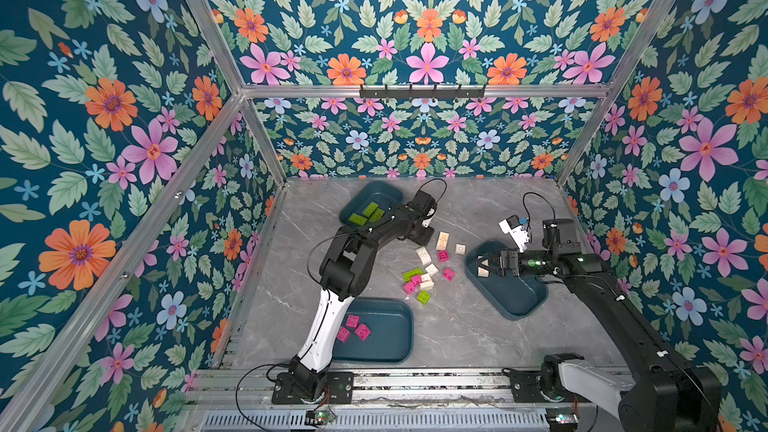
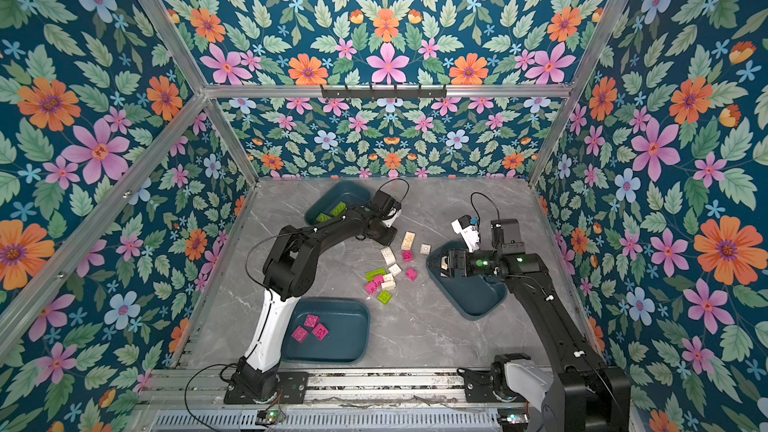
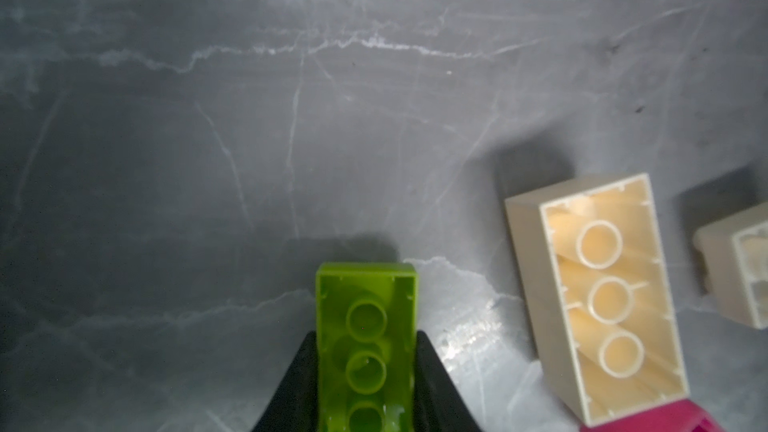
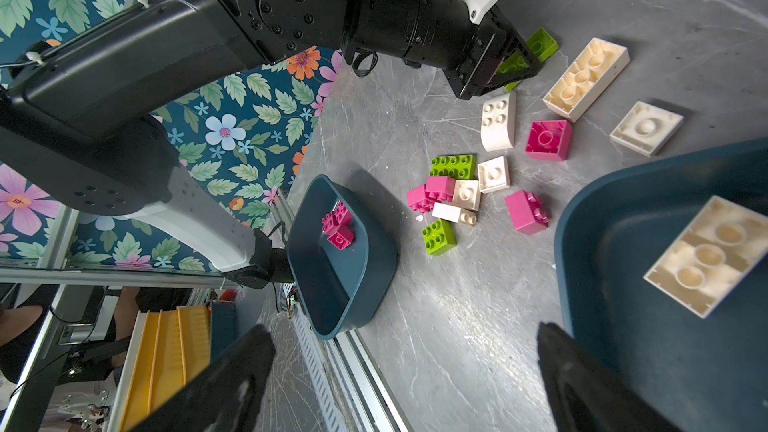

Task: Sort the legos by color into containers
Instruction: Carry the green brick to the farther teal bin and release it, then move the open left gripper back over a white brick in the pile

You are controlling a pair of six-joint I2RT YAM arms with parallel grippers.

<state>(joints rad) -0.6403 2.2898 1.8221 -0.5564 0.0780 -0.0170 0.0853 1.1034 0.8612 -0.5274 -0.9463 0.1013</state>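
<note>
The left gripper point(image 3: 368, 336) is pinching a long lime brick point(image 3: 365, 292) across its narrow width, with the jaws closed on its 2 long sides. The brick's long axis is running straight out past the fingertips, and its hollow underside is showing in the left wrist view. I cannot tell whether it is clear of the table point(image 1: 457, 326).

The lime bin point(image 1: 376, 191), holding 3 lime bricks point(image 1: 368, 214), is lying just beside this gripper, so the carry is looking short and is falling to the left arm.

The right gripper point(image 4: 401, 347) is hanging wide open and empty, well apart from the lime bin and beyond the loose pile point(image 1: 428, 268). It is over the cream bin point(image 4: 623, 243), which is holding 1 cream brick point(image 4: 706, 255).
</note>
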